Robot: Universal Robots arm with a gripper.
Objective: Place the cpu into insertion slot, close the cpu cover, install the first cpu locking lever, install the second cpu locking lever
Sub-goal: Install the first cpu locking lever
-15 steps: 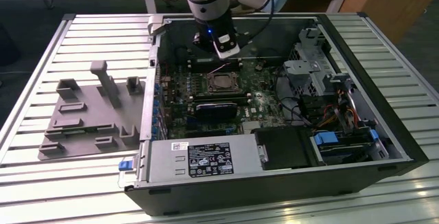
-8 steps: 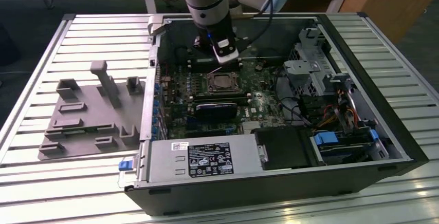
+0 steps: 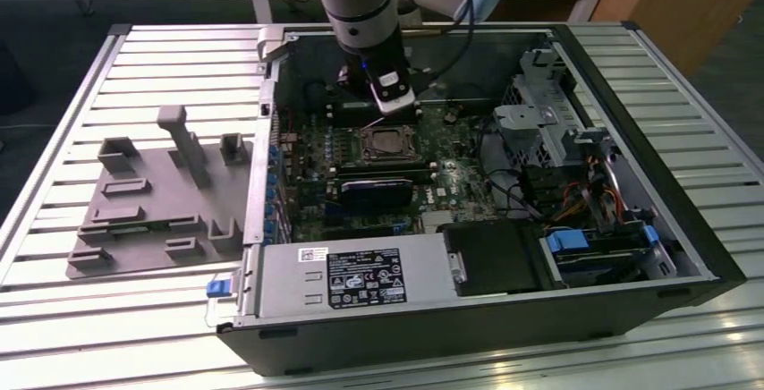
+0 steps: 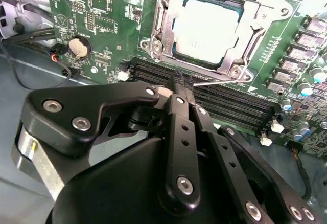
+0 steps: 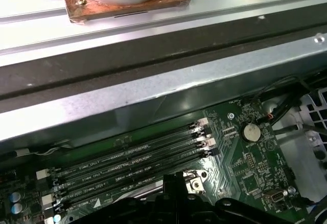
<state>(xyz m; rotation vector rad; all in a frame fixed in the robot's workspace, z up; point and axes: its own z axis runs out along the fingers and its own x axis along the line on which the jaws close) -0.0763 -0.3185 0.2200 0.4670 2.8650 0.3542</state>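
In the exterior view an open computer case lies on its side on a slatted metal table and takes up the middle and right of the frame. A grey moulded fixture sits on the table at the exterior view's left. The arm comes down from the upper middle of that frame into the case, above the motherboard. The second wrist view shows the cpu lying flat in the insertion slot, its pale metal top showing through the window of the cpu cover. The cover is folded down over the chip. The gripper hangs just beside the slot, over the edge that faces the long black memory slots. Its black fingers are pressed together with no gap between them. Their tips meet the end of a thin silvery locking lever that runs along that edge of the slot, between the cover and the memory slots. Whether the tips pinch the lever or only rest against it, I cannot tell. A round coin battery sits on the board, well apart from the slot. In the first wrist view the memory slots run alongside the case's metal wall.
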